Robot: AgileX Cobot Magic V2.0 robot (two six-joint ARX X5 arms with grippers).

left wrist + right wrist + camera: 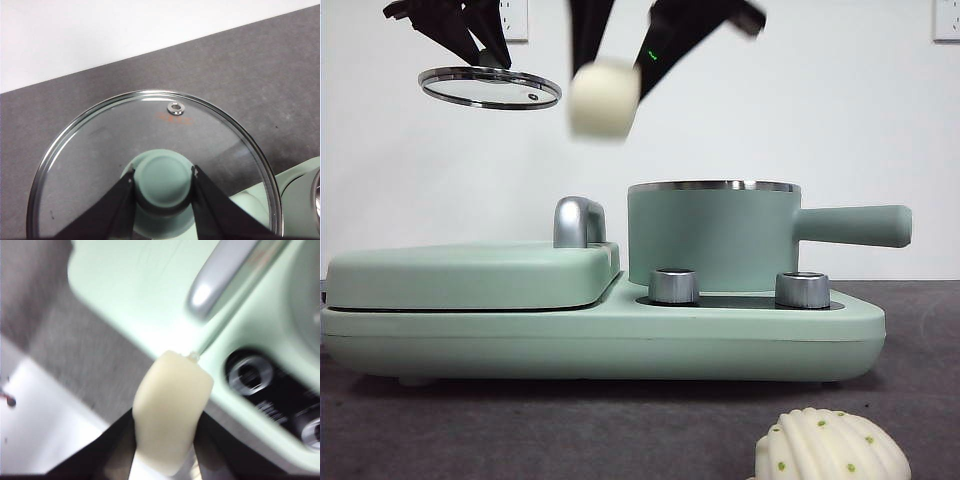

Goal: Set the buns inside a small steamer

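My right gripper (605, 75) is shut on the smooth cream bun (604, 98) and holds it high in the air, above and left of the small steamer (712, 235); the bun also shows between the jaws in the right wrist view (170, 410). The steamer is a mint-green pot with a chrome rim and a side handle (855, 226), uncovered. My left gripper (485, 55) is shut on the green knob (164, 179) of the glass lid (490, 87) and holds it level at the upper left. The ribbed bun with green dots (830, 447) lies on the table at the front right.
The steamer stands on a mint-green cooker base (600, 335) with two chrome dials (673, 285). A flat green griddle lid (470, 272) with a chrome handle (578, 221) covers the left half. A white wall stands behind.
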